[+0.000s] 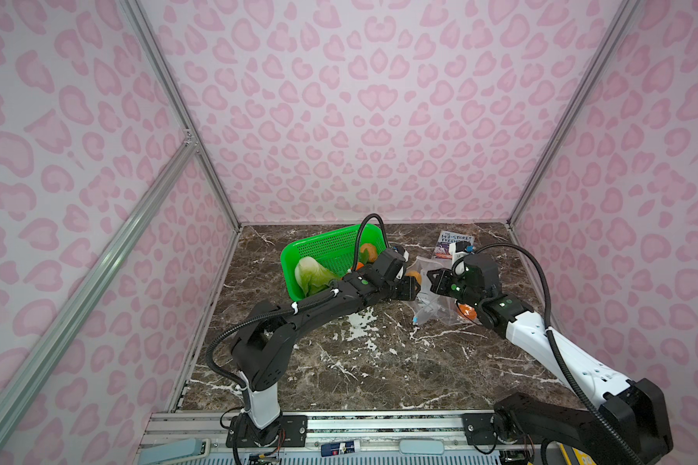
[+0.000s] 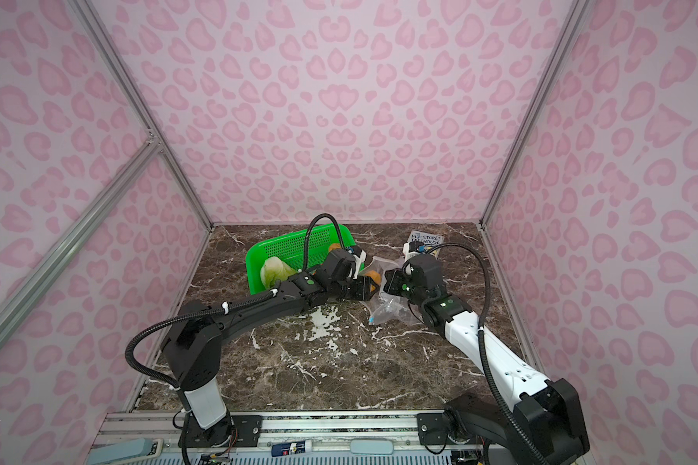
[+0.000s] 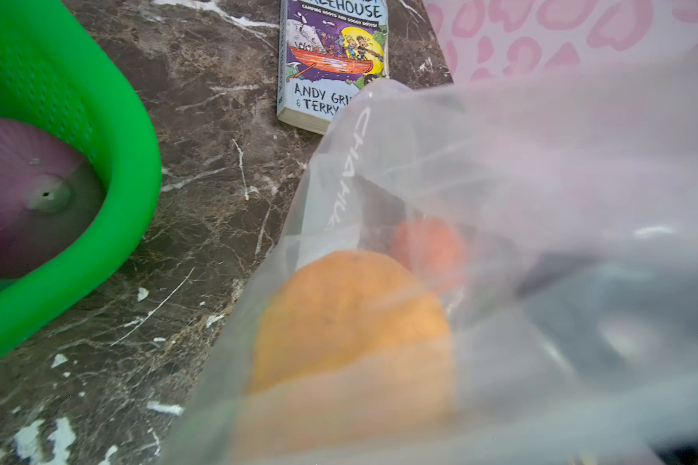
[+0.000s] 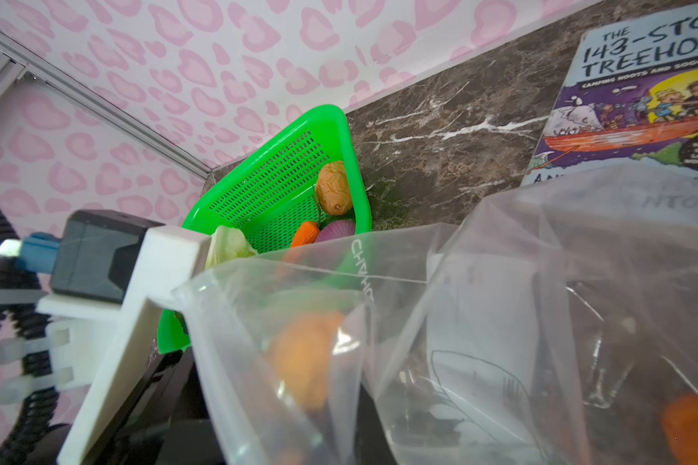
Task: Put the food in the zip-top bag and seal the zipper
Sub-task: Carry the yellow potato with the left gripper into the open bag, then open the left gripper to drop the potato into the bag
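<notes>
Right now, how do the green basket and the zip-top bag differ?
The green basket is opaque, perforated and stiff; the zip-top bag is clear, crinkly film. The basket holds a cabbage, potato, onion and carrot; the bag shows a pale orange piece and a redder one. Both hold toy food on the marble table.

Top views look down from high front; close wrist views share the book [image 3: 331, 60] [image 4: 629, 104].

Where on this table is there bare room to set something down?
The front half of the table, between the arm bases, is bare. So is the back strip between the basket and the book. Crowded: between basket and bag, where the left hand and right hand meet.
</notes>
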Controlling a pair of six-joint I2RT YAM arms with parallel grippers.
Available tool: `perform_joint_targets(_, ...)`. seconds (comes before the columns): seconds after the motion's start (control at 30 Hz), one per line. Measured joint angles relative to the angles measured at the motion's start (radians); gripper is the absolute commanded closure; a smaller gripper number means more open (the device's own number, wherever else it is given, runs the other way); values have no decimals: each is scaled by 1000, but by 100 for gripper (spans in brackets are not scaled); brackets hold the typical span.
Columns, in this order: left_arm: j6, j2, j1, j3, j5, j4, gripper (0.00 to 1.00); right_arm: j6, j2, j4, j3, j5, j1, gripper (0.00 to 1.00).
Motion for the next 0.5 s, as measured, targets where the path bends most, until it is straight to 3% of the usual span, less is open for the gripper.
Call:
perform_joint_targets(0.2, 7, 22, 1, 26, 13, -26, 36, -2, 13, -1, 21, 3, 9, 100)
perform_joint_targets(0.5, 3, -25, 6, 40, 78, -28, 28, -22, 13, -11, 41, 21, 7, 100)
